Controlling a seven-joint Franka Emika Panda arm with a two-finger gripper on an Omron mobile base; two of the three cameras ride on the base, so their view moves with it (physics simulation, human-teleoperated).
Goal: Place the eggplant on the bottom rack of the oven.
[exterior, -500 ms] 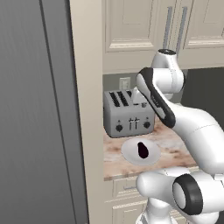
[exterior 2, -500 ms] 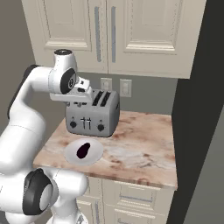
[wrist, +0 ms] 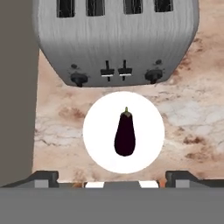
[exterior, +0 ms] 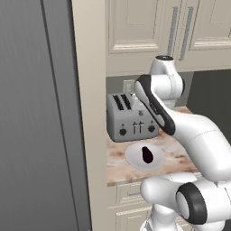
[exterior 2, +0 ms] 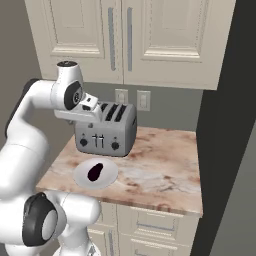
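Nothing among the things had shifted in the half second before: the eggplant (exterior: 146, 154) lay as it had on the white plate (exterior: 133, 157), though the arm had eased slightly lower over the plate. On the marble tabletop (exterior 2: 165, 170) the plate sat near the front edge, just in front of the toaster and apart from it. From the hand view, the eggplant (wrist: 125, 134) lay near the plate's (wrist: 98, 131) centre, stem toward the toaster (wrist: 116, 41), with bare white rim all round it. To the robot's right the tabletop stretched open up to a dark wall; on the left a tall beige panel (exterior: 88, 113) closed in beside the plate. The pincer (wrist: 112, 178) hung above the plate with its tips spread wide, holding nothing.
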